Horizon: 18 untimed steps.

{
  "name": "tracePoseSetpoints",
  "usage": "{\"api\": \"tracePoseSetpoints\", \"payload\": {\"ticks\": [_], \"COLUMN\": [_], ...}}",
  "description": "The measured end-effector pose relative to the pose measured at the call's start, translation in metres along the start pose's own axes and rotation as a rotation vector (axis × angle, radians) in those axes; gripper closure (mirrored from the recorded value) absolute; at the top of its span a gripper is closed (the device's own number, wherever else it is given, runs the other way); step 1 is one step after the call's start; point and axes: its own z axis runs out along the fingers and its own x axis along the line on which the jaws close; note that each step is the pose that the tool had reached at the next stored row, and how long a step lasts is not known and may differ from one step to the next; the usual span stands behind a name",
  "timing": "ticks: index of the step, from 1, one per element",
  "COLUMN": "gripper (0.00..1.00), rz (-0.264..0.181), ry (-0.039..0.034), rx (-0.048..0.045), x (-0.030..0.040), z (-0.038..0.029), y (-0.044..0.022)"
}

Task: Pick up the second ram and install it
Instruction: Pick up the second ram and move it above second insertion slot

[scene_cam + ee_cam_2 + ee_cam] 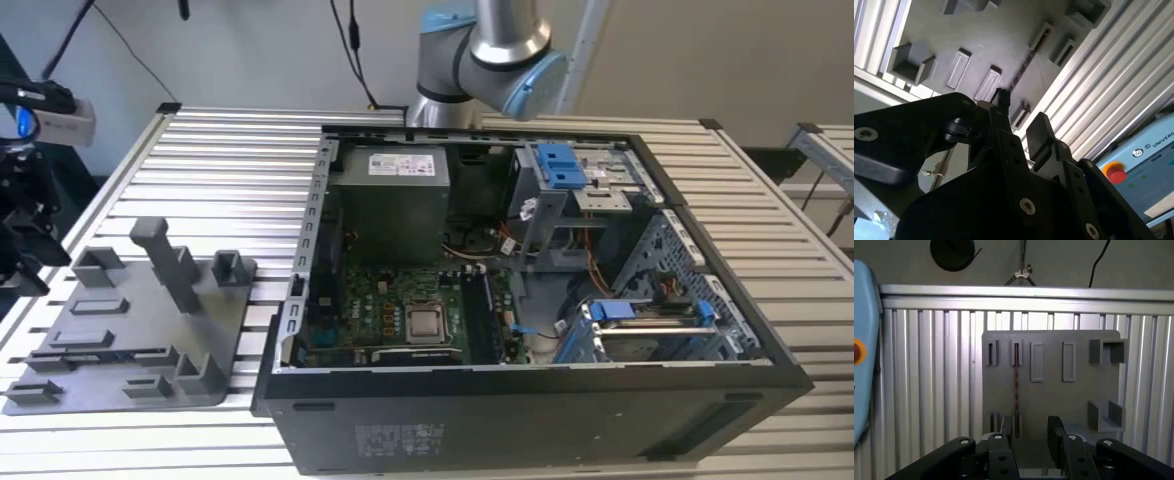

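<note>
Second wrist view looks down past the black two-finger gripper (1021,115) onto the flat grey plastic tray with its slots and raised blocks (1004,30). The claw is clearly spread, fingers (1040,131) apart with nothing pinched between them. The second ram, a long thin dark circuit-board stick (1023,65), stands on its edge in that tray, so from above it's just a skinny dark line across the tray's surface. First wrist view gives the same thing straight on: the stick runs from a narrow slot near one edge of the tray to a matching slot near the opposite edge, and the gripper hangs over the tray edge where one end of the stick sits. One fingertip looks just beside that end, but it's well above it and doesn't actually touch. Off to one side of the tray there's a light-blue control pendant with a round red button (1114,172). In the exterior view the gripper hovers above the tray at the exterior view's left. The big open black computer case (534,410) sits just beside the tray on the exterior view's right, and both rest on the ribbed aluminium tabletop (227,160).
</note>
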Motion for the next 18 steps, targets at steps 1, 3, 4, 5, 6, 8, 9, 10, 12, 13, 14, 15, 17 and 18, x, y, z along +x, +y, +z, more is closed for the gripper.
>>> {"api": "tracePoseSetpoints", "payload": {"ticks": [1,3,4,5,6,8,9,10,12,13,14,15,17,18], "gripper": [0.58,0.58,0.58,0.58,0.58,0.58,0.58,0.58,0.58,0.58,0.58,0.58,0.58,0.58], "rz": [-0.002,-0.006,-0.007,-0.007,-0.007,-0.007,-0.007,-0.007,-0.007,-0.007,-0.007,-0.007,-0.007,-0.007], "ry": [0.0000,0.0000,-0.0001,-0.0011,-0.0016,-0.0025,-0.0025,-0.0026,-0.0026,-0.0025,-0.0025,-0.0025,-0.0025,-0.0025], "rx": [-0.0002,-0.0003,-0.0002,-0.0004,-0.0002,-0.0016,-0.0030,-0.0036,-0.0041,-0.0053,-0.0068,-0.0081,-0.0099,-0.0112], "x": [0.0000,0.0001,0.0000,0.0000,-0.0003,-0.0004,-0.0004,-0.0004,-0.0004,-0.0004,-0.0003,-0.0004,-0.0004,-0.0003], "z": [0.0017,0.0053,0.0069,0.0079,0.0088,0.0095,0.0099,0.0105,0.0133,0.0147,0.0164,0.0180,0.0216,0.0232], "y": [0.0000,0.0002,0.0005,0.0011,0.0015,0.0015,0.0015,0.0016,0.0016,0.0016,0.0016,0.0016,0.0016,0.0016]}}
